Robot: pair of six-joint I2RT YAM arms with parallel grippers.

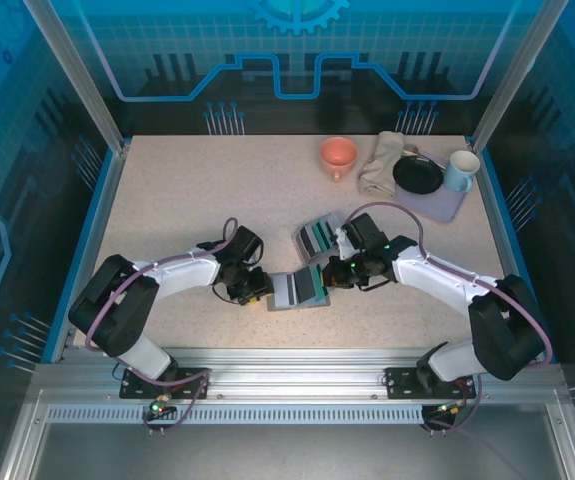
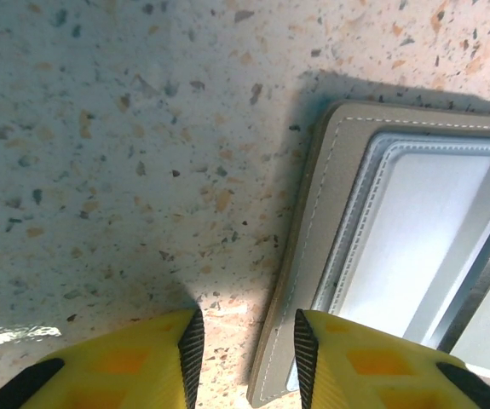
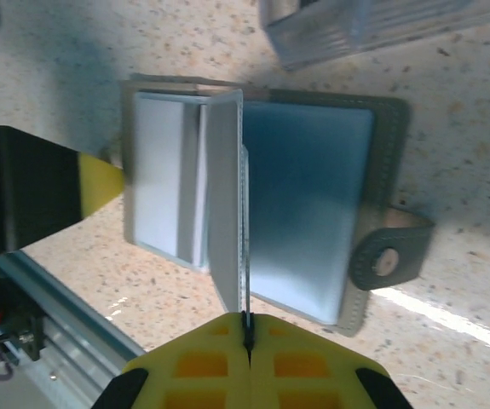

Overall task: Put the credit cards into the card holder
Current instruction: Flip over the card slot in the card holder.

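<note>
Reads as a robotics lab test cell. Speckled tabletop (image 1: 187,200) boxed in by aluminium profile posts (image 1: 75,70) and blue printed panels (image 1: 297,40) with circuit and gear graphics, from 9 through 12 to 3 o'clock. Left arm (image 1: 167,275) and right arm (image 1: 447,280) bolted to a slotted metal rail (image 1: 287,365) at 6 o'clock, cables exposed. Household props staged at 1 to 2 o'clock: orange cup (image 1: 338,154), cloth (image 1: 380,162), dark plate (image 1: 417,176), mug (image 1: 461,170), tray (image 1: 449,208).
</note>
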